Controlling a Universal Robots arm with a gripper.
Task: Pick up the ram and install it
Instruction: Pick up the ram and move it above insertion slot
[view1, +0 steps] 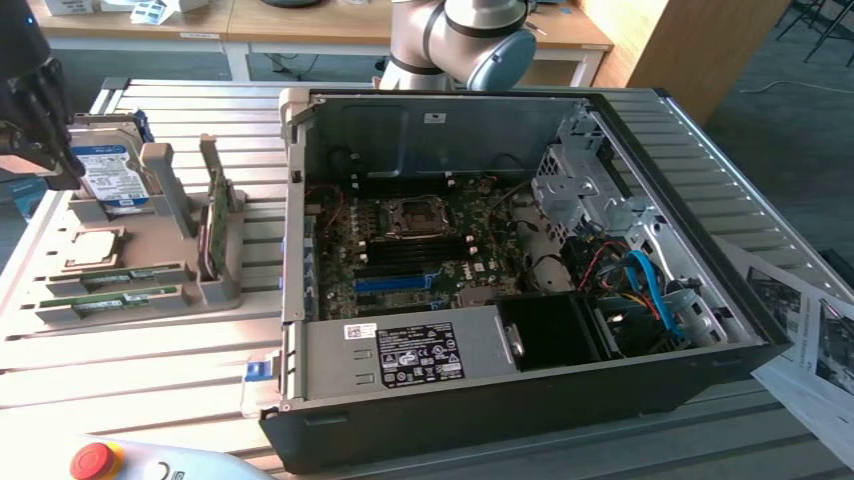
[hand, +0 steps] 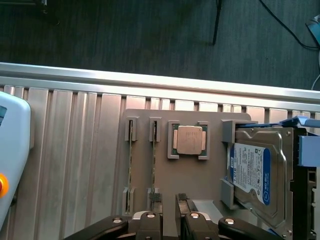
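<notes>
The gripper hangs over the tray with its fingers apart and nothing between them. The ram stands on edge in the tray, between a second stick and the CPU, and its long axis runs straight away from the fingers. By my judgement the gap sits slightly toward the CPU from the ram, over its near end and not its middle.
</notes>
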